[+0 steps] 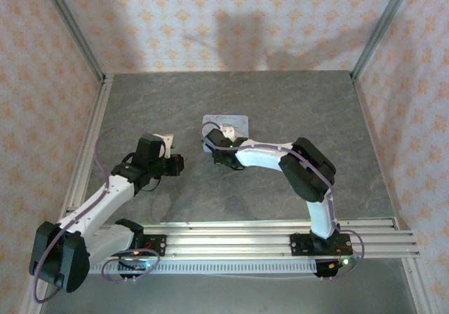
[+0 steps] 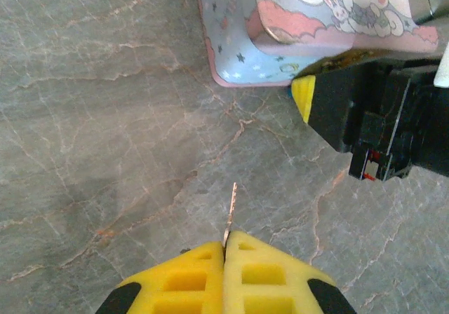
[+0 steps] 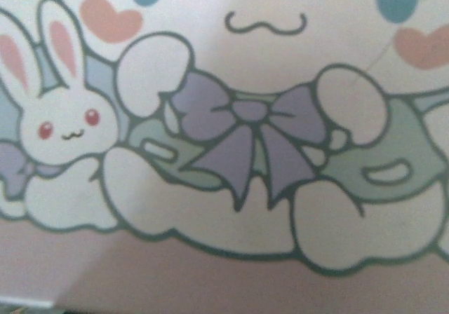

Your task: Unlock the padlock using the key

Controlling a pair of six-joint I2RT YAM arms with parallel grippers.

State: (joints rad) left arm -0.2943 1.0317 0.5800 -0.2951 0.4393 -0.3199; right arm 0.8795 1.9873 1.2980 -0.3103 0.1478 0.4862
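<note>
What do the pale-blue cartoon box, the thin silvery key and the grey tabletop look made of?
Pale-blue cartoon box: probably printed tin, glossy, rounded pressed edges. Thin silvery key, pinched by the left gripper: bare metal, glinting. Grey tabletop: matte, veined like stone, possibly a printed laminate.

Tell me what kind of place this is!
Probably a robot test booth: patterned wall panels box in a grey table, and a left arm and right arm are bolted to a rail at its near edge.

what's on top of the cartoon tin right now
The right claw hangs over the near edge of the tin; the rest of its cartoon lid is bare. Anything beneath the claw is covered.
</note>
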